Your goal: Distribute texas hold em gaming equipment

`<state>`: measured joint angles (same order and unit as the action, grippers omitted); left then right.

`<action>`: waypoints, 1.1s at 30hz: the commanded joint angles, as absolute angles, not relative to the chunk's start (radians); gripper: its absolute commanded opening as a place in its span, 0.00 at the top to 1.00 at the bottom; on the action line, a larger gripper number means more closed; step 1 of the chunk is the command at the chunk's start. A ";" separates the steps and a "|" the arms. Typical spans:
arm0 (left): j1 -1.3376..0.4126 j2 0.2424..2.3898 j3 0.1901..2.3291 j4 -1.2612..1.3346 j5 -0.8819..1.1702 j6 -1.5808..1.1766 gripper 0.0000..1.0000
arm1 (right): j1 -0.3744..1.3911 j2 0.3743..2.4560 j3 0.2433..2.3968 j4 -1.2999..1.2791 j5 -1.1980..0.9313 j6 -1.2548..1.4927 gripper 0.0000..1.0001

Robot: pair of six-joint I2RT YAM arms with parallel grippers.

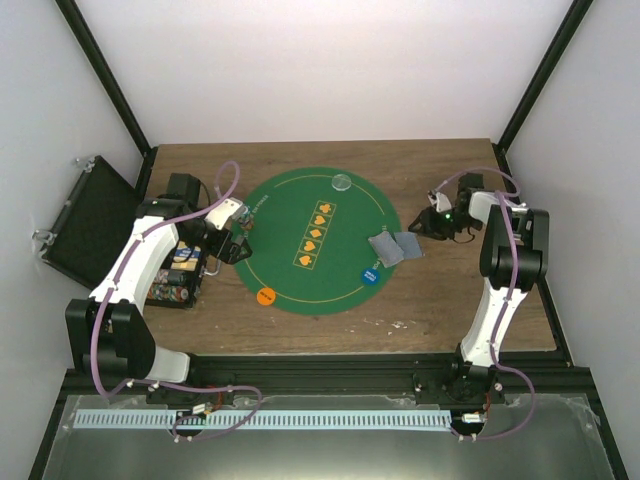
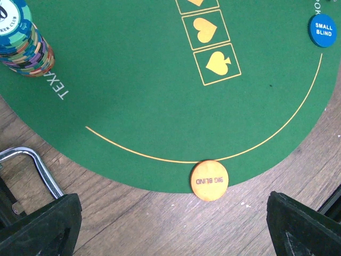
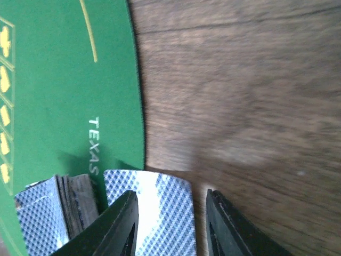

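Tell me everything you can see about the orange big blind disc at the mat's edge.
The orange disc is round, flat and matte, plastic by the look, with BIG BLIND printed in dark letters that read upside down in the left wrist view. It lies flat across the near edge of the green mat, partly on felt, partly on the wooden table. Nothing grips it: the left fingers stand wide apart, clear of it.

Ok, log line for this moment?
left hand: open, near orange disc | right hand: closing on card | card: flat, mat edge
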<state>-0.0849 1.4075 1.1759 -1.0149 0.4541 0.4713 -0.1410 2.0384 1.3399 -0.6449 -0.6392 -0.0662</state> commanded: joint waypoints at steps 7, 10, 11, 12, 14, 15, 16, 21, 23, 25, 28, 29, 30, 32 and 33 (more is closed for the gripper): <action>-0.084 1.412 1.163 -1.001 0.463 0.466 0.04 | -0.146 2.046 1.267 -0.637 -0.760 -0.074 0.73; -0.084 1.408 1.160 -1.001 0.462 0.465 0.04 | -0.146 2.050 1.269 -0.638 -0.760 -0.072 0.78; -0.084 1.408 1.160 -1.000 0.462 0.466 0.04 | -0.145 2.049 1.267 -0.637 -0.763 -0.073 0.80; -0.084 1.407 1.159 -1.000 0.461 0.467 0.04 | -0.146 2.045 1.267 -0.638 -0.766 -0.074 0.83; -0.084 1.407 1.158 -1.002 0.460 0.467 0.04 | -0.146 2.034 1.266 -0.641 -0.761 -0.075 0.91; -0.084 1.406 1.158 -1.002 0.460 0.465 0.04 | -0.146 2.028 1.269 -0.644 -0.749 -0.073 0.95; -0.084 1.407 1.160 -1.002 0.460 0.465 0.04 | -0.146 2.019 1.275 -0.648 -0.717 -0.068 0.98; -0.084 1.408 1.161 -1.005 0.458 0.467 0.04 | -0.145 1.938 1.343 -0.681 -0.496 -0.026 0.99; -0.084 1.408 1.161 -1.005 0.459 0.466 0.04 | -0.144 1.882 1.365 -0.680 -0.423 -0.008 0.99; -0.084 1.409 1.162 -1.007 0.461 0.469 0.04 | -0.135 1.812 1.372 -0.663 -0.390 -0.009 0.99; -0.084 1.412 1.165 -1.010 0.463 0.472 0.04 | -0.085 1.718 1.356 -0.639 -0.425 -0.058 0.99; -0.084 1.411 1.164 -1.011 0.464 0.472 0.04 | -0.067 1.700 1.353 -0.645 -0.476 -0.088 0.99; -0.084 1.410 1.164 -1.012 0.467 0.472 0.04 | -0.052 1.686 1.350 -0.654 -0.557 -0.117 0.99; -0.084 1.411 1.164 -1.014 0.471 0.475 0.04 | -0.023 1.669 1.329 -0.655 -0.730 -0.171 0.99; -0.084 1.412 1.165 -1.014 0.471 0.475 0.04 | -0.006 1.666 1.319 -0.652 -0.784 -0.197 0.99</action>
